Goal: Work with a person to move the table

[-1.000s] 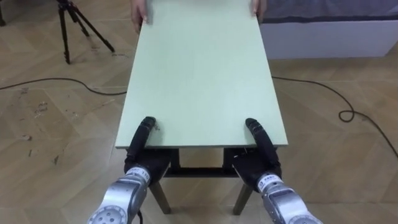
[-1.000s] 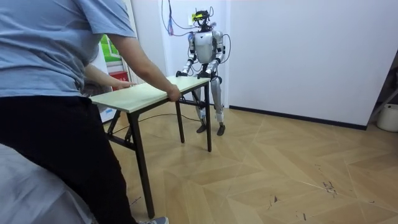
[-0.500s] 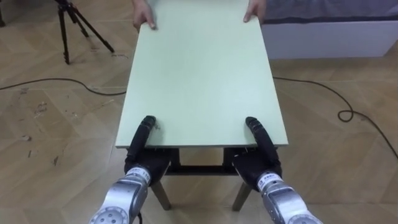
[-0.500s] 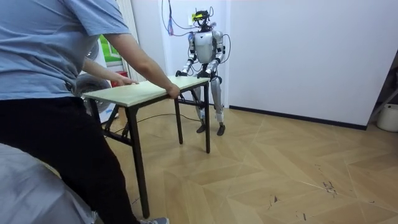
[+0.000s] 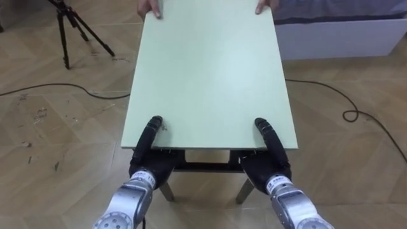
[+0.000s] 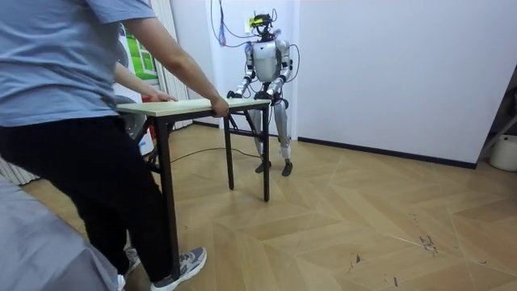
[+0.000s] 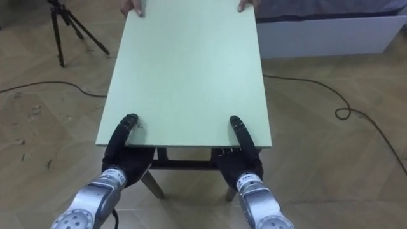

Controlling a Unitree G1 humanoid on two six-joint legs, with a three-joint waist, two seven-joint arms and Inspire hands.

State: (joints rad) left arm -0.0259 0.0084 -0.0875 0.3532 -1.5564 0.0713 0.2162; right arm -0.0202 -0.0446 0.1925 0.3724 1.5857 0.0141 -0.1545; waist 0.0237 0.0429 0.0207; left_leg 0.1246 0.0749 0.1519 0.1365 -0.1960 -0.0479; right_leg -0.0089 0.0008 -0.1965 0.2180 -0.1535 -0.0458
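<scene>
Since a second ago: the person [image 6: 69,113] has stepped back toward the room view's left and the table [image 6: 190,106] has gone along, its top now seen edge-on and level; in our eye view the person's hands [image 5: 150,7] sit at the very top of the picture.
Where the table is: off the floor's centre, carried between us and the person, its near short edge at our hands.
Left hand [image 5: 147,159]: clamped on the near edge by the near left corner, thumb flat on the tabletop [image 5: 210,76], palm tucked beneath.
Right hand [image 5: 270,162]: clamped the same way by the near right corner.
Long axis: runs straight away from us, near short edge to far short edge, where the person grips both far corners.
Nearer hand: neither; we judge the load evenly shared, both hands level on one edge.
Likely heading: away from us, after the retreating person, so we must walk forward in step.
Tight spots: a tripod [image 5: 76,28] stands off the far left corner; a bed [image 5: 343,32] lies close off the far right corner.
Underfoot: a cable [image 5: 356,114] loops across the floor [image 5: 57,140] on both sides of the table.
Open room: bare floor along both long edges, wider on the left.
</scene>
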